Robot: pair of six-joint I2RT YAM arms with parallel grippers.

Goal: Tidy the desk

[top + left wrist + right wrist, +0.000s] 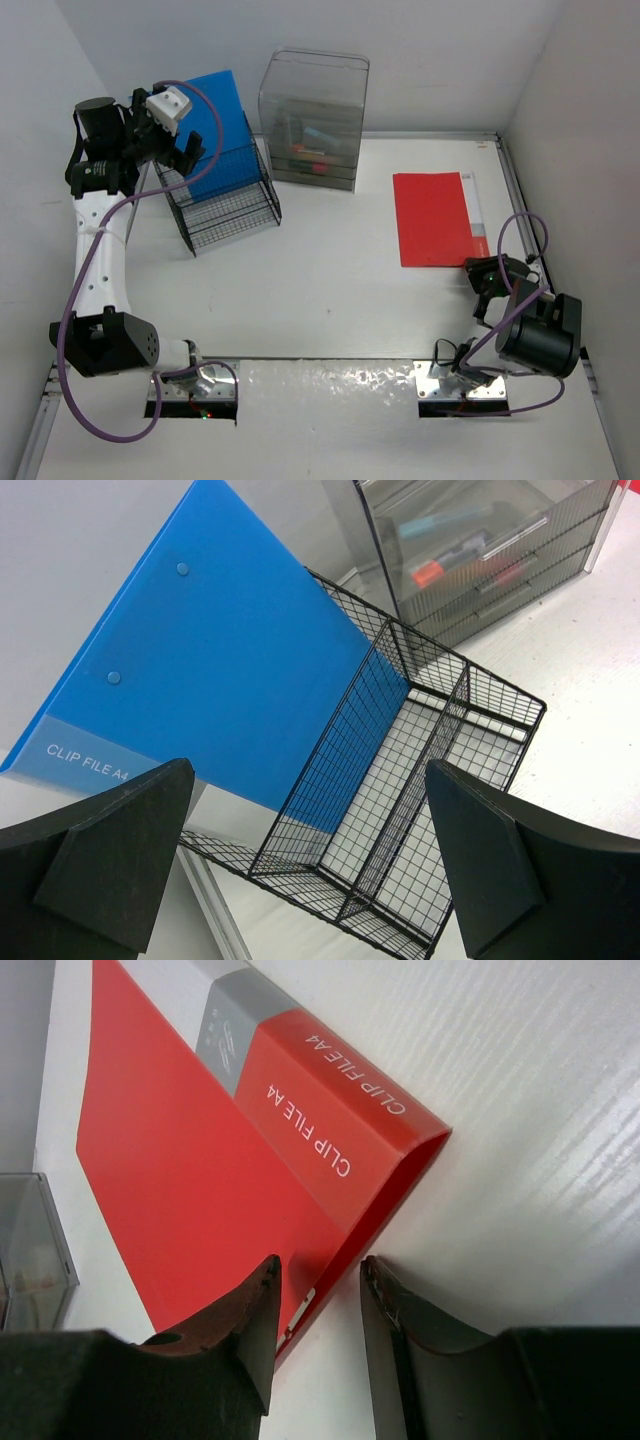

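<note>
— Left gripper (308, 780)?
— Spread wide, empty, above blue plastic clip file (220, 670) standing in black wire rack (420, 780).
— Right gripper (318, 1265)?
— Part-open, astride edge of red clip file (200, 1160) on white desk (330, 290); likely to lift it.

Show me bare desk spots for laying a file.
Bare desk spreads between the wire rack and the red file, in front of the drawer box. Crowded: far left around rack and blue file; right fingers at the red file's corner.

Red clip file (190, 1170) on the desk (530, 1100), its near edge between the fingers (250, 1330).
</note>
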